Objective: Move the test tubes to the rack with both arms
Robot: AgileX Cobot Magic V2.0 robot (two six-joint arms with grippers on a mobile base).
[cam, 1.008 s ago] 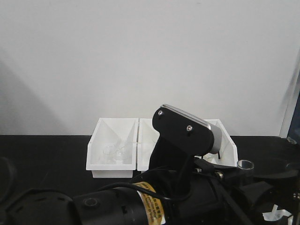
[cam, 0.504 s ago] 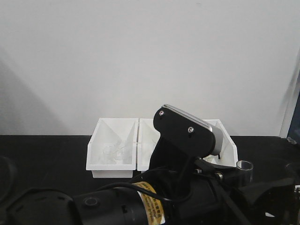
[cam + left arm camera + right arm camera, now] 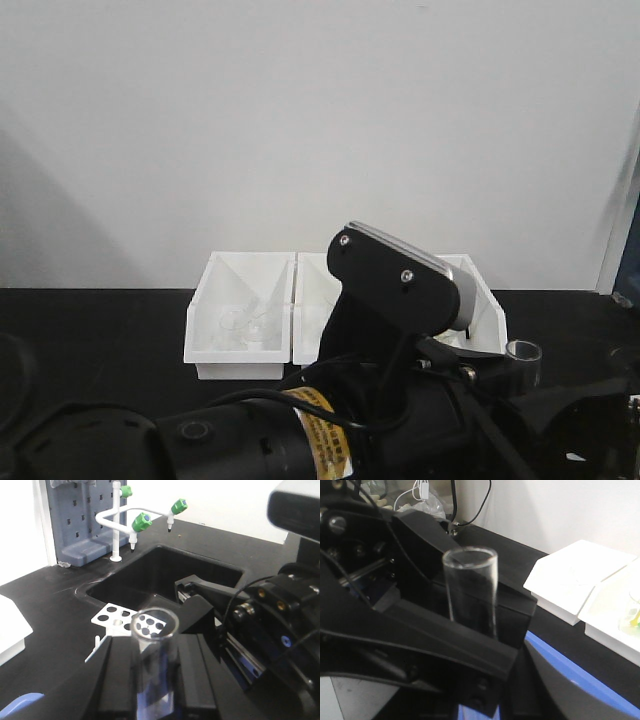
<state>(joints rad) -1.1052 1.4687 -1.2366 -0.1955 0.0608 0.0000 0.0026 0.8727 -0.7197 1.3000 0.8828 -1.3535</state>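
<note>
In the left wrist view a clear test tube (image 3: 155, 652) stands upright between my left gripper's two black fingers. The left gripper (image 3: 156, 647) is shut on it, and the open rim points away from the camera. Just beyond lies the white rack (image 3: 114, 615) with round holes, beside the sink. One finger (image 3: 196, 611) of the right gripper sits close to the tube's right side. The right wrist view shows the same tube (image 3: 470, 587) rising between the left fingers (image 3: 445, 630), while my right jaws are dark and hidden low in the frame. The tube's rim (image 3: 523, 351) shows in the front view.
A black sink (image 3: 165, 575) with a green-tipped white faucet (image 3: 135, 522) and a blue pegboard (image 3: 80, 515) lie past the rack. White bins (image 3: 240, 330) holding clear glassware stand against the wall. A blue tray (image 3: 570, 670) lies under the right arm. The silver-capped arm (image 3: 400, 280) fills the lower middle of the front view.
A black arm part at the lower right has come up over the white piece seen there a second ago. The silver-capped module barely moved. The tube rim barely shifted.
</note>
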